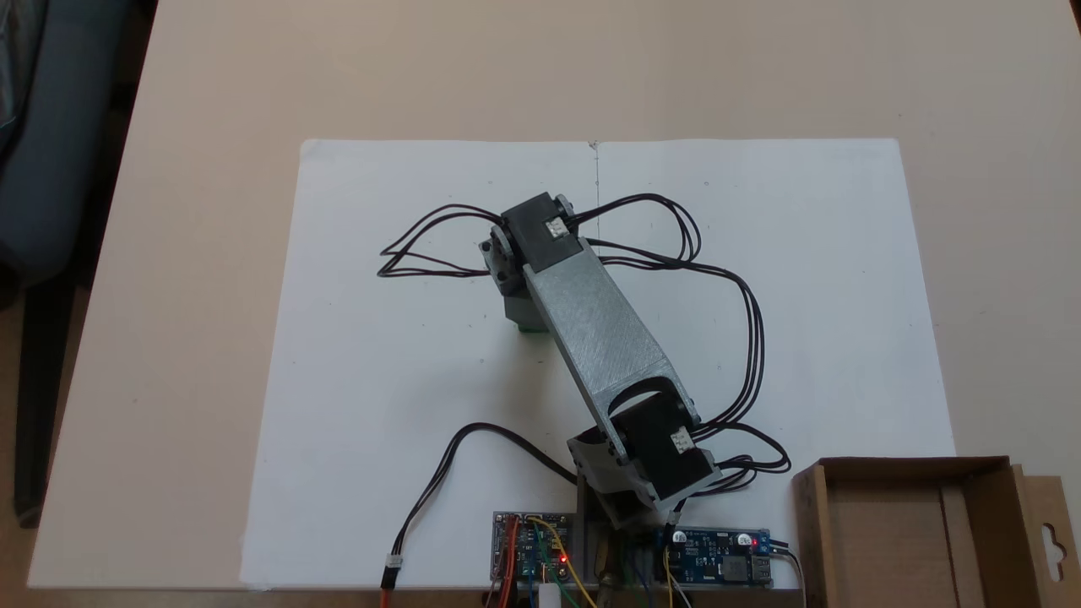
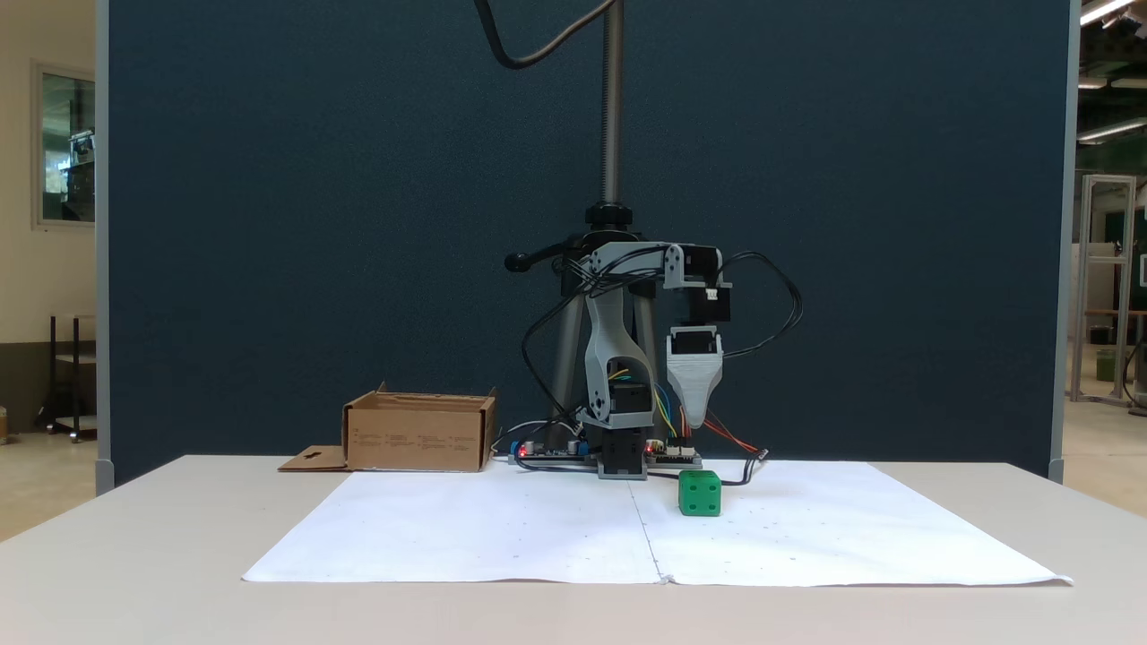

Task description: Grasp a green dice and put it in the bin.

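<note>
I'm at the approach step — nothing grasped yet. The green dice [image 2: 699, 493] sits on the white paper sheet [image 2: 502, 528] on the surface, and in the front-on fixed view my end effector [image 2: 694, 421] hangs above it, pointing down, with clear air between tip and cube. From that side I see just one grey tapered jaw, so I can't tell whether the jaws are parted or closed. In the fixed view from above, my forearm covers most of the cube; only a green sliver [image 1: 532, 328] peeks out under the wrist.

The bin [image 1: 908, 532] stands well apart, on the sheet's corner near the base electronics — at bottom right from above, at left in the front-on view.

Next, as I judge it: confirm the jaws are spread wider than the cube, drop straight down so they straddle it w/o nudging it, close, lift, then swing over to the bin. Alignment looks about right, but depth is hard to read from these 2 angles.
</note>
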Robot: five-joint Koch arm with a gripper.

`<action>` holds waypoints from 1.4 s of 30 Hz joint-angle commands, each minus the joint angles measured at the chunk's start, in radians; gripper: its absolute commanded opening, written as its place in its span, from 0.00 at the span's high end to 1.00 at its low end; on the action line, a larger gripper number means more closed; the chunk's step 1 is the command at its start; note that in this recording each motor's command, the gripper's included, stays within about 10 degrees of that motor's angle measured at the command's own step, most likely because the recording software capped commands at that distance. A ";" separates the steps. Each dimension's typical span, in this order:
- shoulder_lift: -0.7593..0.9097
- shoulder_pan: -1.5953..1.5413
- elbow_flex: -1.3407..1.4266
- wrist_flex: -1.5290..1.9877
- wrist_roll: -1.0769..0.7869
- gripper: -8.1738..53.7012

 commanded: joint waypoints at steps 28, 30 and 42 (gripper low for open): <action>-0.003 -0.015 0.173 -0.221 0.000 0.18; -0.003 -0.015 0.175 -0.221 0.000 0.18; -0.035 -0.014 0.183 -0.230 0.000 0.18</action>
